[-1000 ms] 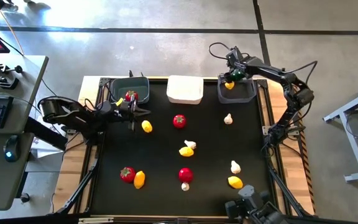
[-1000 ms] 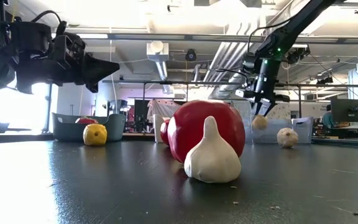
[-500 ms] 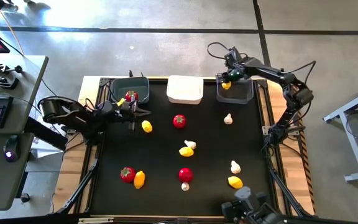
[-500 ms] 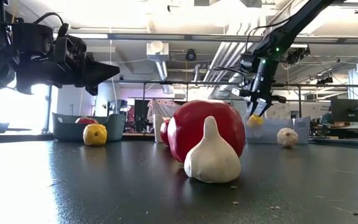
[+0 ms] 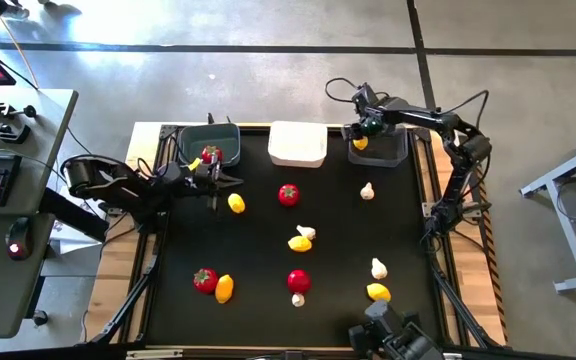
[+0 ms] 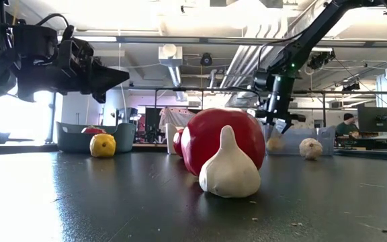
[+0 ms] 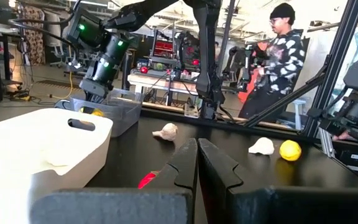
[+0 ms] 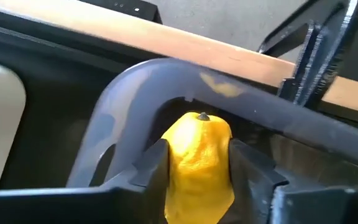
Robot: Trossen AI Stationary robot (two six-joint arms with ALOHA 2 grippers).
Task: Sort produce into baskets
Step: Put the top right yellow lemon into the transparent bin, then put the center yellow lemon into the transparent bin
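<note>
My right gripper is shut on a yellow lemon at the left wall of the right dark grey basket. In the low view the lemon hangs low inside that basket. My left gripper is shut and empty, above the table just in front of the left dark grey basket, which holds a red tomato. The white basket stands between the two grey ones. Tomatoes, lemons and white garlic bulbs lie loose on the black table top. My right gripper pinches the lemon's two sides between its two fingers, coming from above. The lemon's pointed end sticks out past the fingertips toward the basket's corner wall. Whether the lemon touches the basket's floor, I cannot tell.
Loose on the table: a lemon, a tomato, a garlic bulb, a lemon with a garlic bulb, a tomato and lemon, a tomato and garlic bulb, a garlic bulb and lemon. A person stands beyond the table.
My right gripper has carried the lemon a little toward the table's left edge, to the left wall of the right grey basket, and has gone down with it, staying shut on it.
</note>
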